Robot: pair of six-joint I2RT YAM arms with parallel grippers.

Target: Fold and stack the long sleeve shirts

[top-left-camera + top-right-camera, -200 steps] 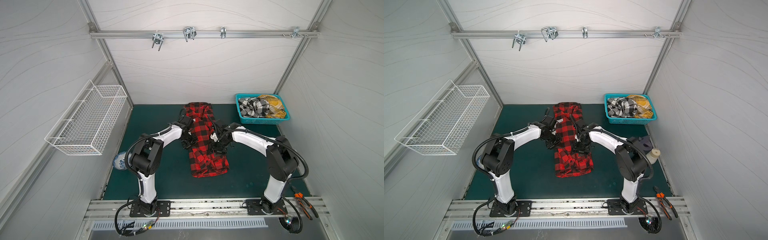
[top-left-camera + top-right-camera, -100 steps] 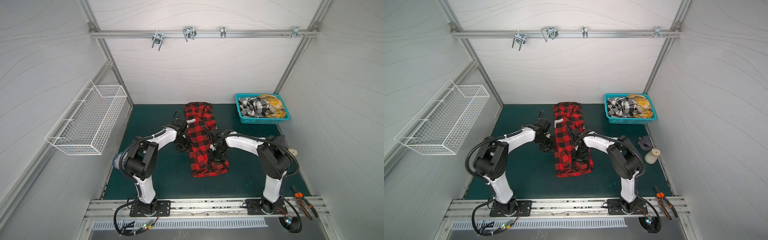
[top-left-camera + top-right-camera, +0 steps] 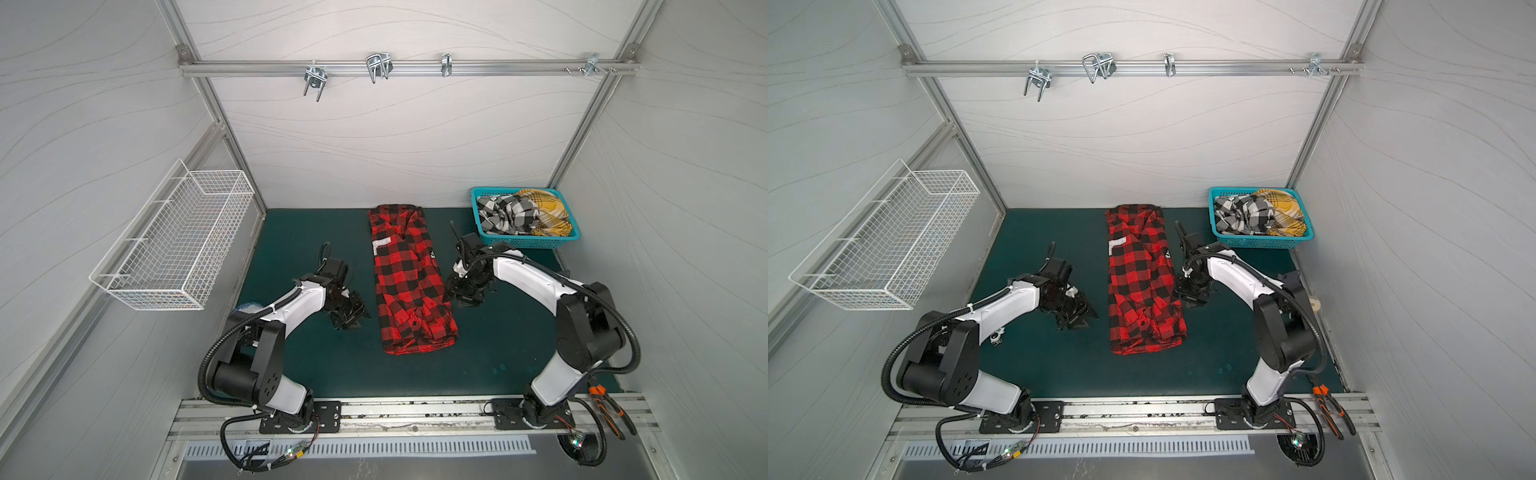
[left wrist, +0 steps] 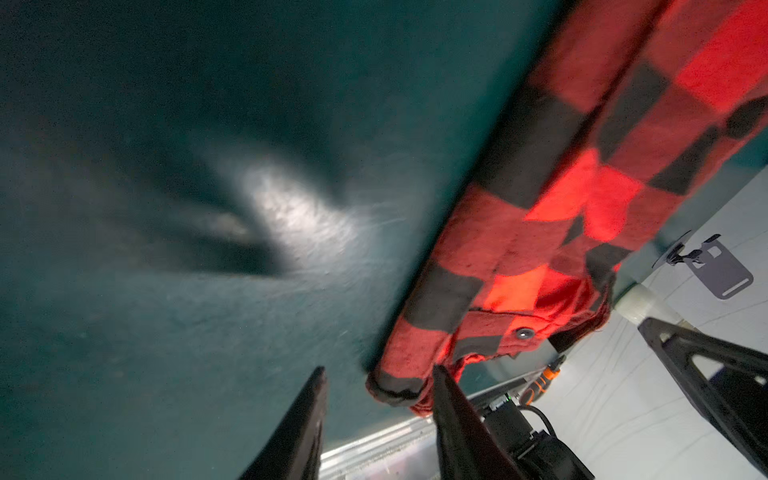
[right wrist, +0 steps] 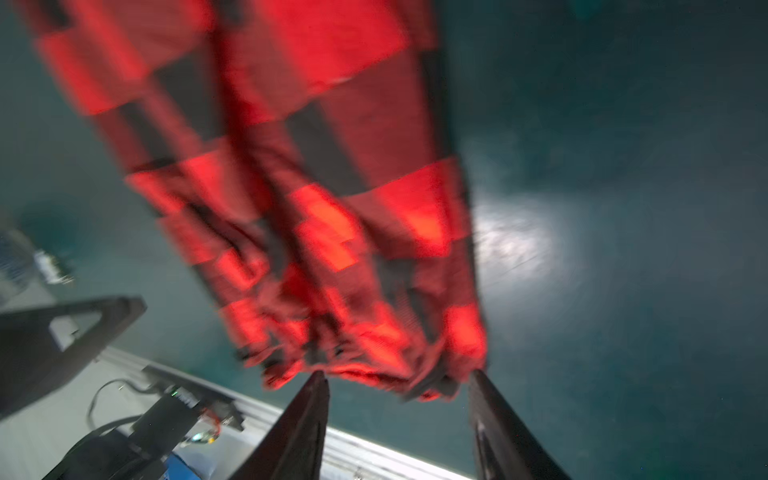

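A red-and-black check long sleeve shirt (image 3: 409, 286) (image 3: 1142, 286) lies folded into a long narrow strip on the green mat, with a white letter patch near its far end. My left gripper (image 3: 351, 316) (image 3: 1077, 318) hovers just left of the strip, open and empty. In the left wrist view its jaws (image 4: 378, 372) stand apart with the shirt's (image 4: 561, 174) near corner beyond them. My right gripper (image 3: 463, 293) (image 3: 1190, 293) sits just right of the strip, open and empty (image 5: 397, 374); the shirt (image 5: 332, 187) is blurred ahead of it. Black-and-white (image 3: 505, 212) and mustard (image 3: 546, 208) shirts lie crumpled in a basket.
The teal basket (image 3: 524, 242) (image 3: 1262, 242) stands at the back right of the mat. A white wire basket (image 3: 174, 249) hangs on the left wall. Orange-handled pliers (image 3: 611, 409) lie by the right arm's base. A white roll (image 3: 1315, 305) sits at the mat's right edge.
Both grippers have pulled outward off the shirt's long edges to either side. The left jaws have opened. The shirt stays as a narrow strip.
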